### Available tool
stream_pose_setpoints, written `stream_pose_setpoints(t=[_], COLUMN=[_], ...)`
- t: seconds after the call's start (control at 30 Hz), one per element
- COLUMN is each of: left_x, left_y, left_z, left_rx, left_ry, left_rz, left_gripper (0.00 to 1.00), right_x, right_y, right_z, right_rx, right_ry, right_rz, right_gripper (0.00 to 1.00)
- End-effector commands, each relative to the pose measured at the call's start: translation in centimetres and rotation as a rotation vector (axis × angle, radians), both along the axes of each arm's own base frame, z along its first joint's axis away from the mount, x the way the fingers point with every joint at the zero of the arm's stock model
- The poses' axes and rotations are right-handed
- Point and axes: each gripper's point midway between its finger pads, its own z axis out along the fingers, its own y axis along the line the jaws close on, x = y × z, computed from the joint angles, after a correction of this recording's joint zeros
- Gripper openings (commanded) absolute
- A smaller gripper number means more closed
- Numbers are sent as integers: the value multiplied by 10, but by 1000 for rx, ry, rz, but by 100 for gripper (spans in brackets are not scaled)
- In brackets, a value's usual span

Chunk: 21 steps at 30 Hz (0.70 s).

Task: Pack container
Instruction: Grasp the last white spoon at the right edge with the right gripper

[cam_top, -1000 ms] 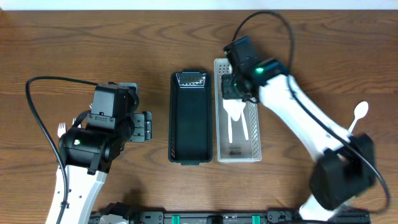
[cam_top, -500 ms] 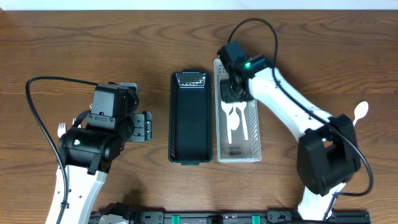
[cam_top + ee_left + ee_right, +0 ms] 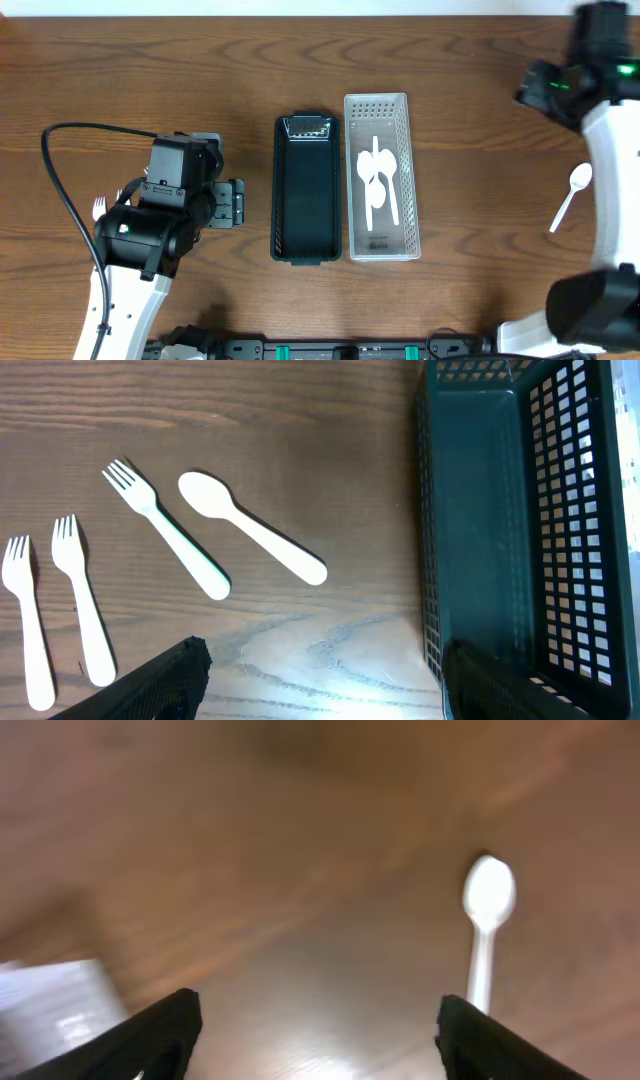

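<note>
From overhead, a dark basket [image 3: 306, 190] sits at the middle of the wooden counter [image 3: 150, 60], and a white basket [image 3: 408, 170] stands just beside it on its right, long sides parallel. White spoons [image 3: 376, 185] lie lengthwise inside the white basket; the dark basket holds nothing. The left arm [image 3: 150, 215] rests at the left, its left gripper [image 3: 234, 203] pointing toward the dark basket but apart from it. The right arm [image 3: 605, 130] reaches up to the far right corner, well away from both baskets, and a loose spoon [image 3: 570, 195] lies on the counter below it. In the left wrist view, the left gripper's fingers [image 3: 150, 680] stand wide apart with only bare wood between them; ahead lie three forks [image 3: 85, 600] and a single white spoon [image 3: 250, 525], with the dark basket's mesh wall at the right edge. The right wrist view is blurred: the right gripper [image 3: 320, 1045] is spread wide and holds nothing, the loose spoon lies on the wood toward the right, and a corner of the white basket shows at lower left.
</note>
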Motion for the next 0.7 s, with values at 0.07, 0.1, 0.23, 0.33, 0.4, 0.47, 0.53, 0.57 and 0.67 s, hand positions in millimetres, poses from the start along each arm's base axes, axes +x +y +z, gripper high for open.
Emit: stream_pose_setpoints(t=[0.07,0.1,0.23,0.33,0.4,0.47,0.53,0.57,0.67], left_x=[2,2,3,3,4,4,4,4,5], left_y=[2,2,2,2,2,2,2,2,2], left_z=[1,1,-2,-3,-3,-4,-4,-5,-6], left_rx=[5,6,7,8,8,9,10,10,11], left_ry=[2,4,12,18,18,20,23,25,29], left_rz=[13,13,13,13,13,13,13,13,13], left_gripper=[77,77,77,77,77,77,77,77,77], right_x=[-29,-33,-51,-62,-68,-70,-72,-73,-75], right_y=[-70,-79,-107,-121,-126,-125,-124,-123,-120], right_z=[-71,-81,-121,-145,-160,-174,-187,-193,-209], right_rx=[20,24,60,97,121,153,170,178,201], right_ry=[168,184,251,295,330,357,387,401,430], right_rz=[-99,-110,-147,-189,-202,-173,-166,-166,-162], right_gripper=[87,89,93,93,93,93,93,93,93])
